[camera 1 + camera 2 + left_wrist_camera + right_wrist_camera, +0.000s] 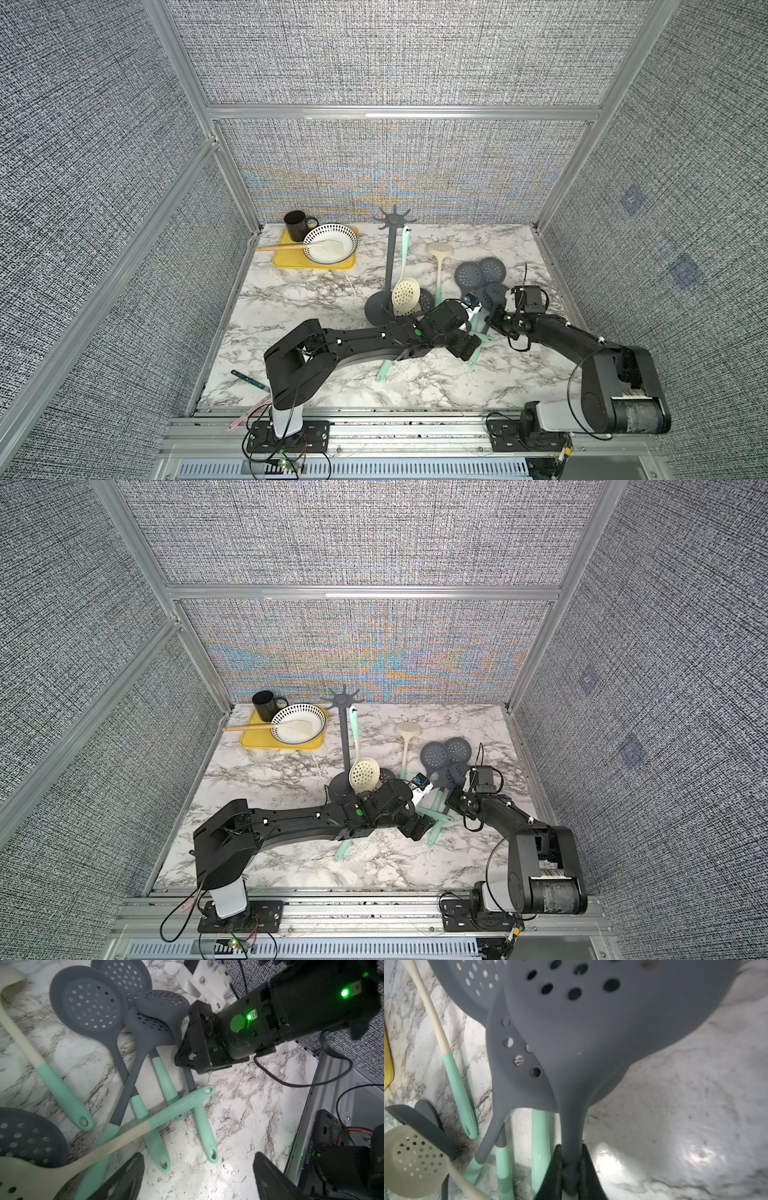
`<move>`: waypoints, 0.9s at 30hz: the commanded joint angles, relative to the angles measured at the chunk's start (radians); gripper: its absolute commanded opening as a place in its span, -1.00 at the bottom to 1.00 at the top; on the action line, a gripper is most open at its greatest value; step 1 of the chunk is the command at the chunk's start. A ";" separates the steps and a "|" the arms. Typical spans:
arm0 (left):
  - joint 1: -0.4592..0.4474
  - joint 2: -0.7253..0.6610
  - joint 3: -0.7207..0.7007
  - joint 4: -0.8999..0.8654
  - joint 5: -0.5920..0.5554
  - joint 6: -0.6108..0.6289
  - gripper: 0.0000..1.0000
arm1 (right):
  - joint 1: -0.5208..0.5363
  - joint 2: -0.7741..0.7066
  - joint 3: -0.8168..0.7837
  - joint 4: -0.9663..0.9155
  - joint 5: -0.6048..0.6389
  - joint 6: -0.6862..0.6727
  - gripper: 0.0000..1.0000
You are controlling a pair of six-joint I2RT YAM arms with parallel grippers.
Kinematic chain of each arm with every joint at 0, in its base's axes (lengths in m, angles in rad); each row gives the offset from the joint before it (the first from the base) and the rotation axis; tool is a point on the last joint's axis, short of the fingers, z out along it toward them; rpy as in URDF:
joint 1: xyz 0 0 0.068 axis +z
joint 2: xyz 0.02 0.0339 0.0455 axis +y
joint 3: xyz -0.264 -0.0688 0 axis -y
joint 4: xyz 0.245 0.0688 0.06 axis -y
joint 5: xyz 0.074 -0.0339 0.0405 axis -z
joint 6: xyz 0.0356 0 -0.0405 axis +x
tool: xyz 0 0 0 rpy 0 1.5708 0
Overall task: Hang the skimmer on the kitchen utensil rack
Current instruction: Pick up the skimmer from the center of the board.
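The kitchen utensil rack (390, 266) (345, 737) stands mid-table, and a cream skimmer (406, 295) hangs from one of its hooks. To its right, several grey skimmers with mint handles lie in a heap. My right gripper (572, 1147) (492, 322) is shut on the thin grey neck of one grey skimmer (591, 1022) (164, 1001), just below its bowl. My left gripper (199, 1176) (467, 351) hangs open over bare marble beside the mint handle ends (204, 1126), holding nothing.
Another cream skimmer (440, 249) lies to the left of the heap. At the back left a yellow mat (291, 259) carries a black mug (296, 225) and a bowl (330, 243) holding a spatula. The two grippers are close together a little right of the table's middle.
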 commanded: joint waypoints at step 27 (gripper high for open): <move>0.008 -0.358 0.010 -0.110 -0.029 -0.040 0.75 | -0.001 -0.737 0.072 0.021 0.352 -0.191 -1.00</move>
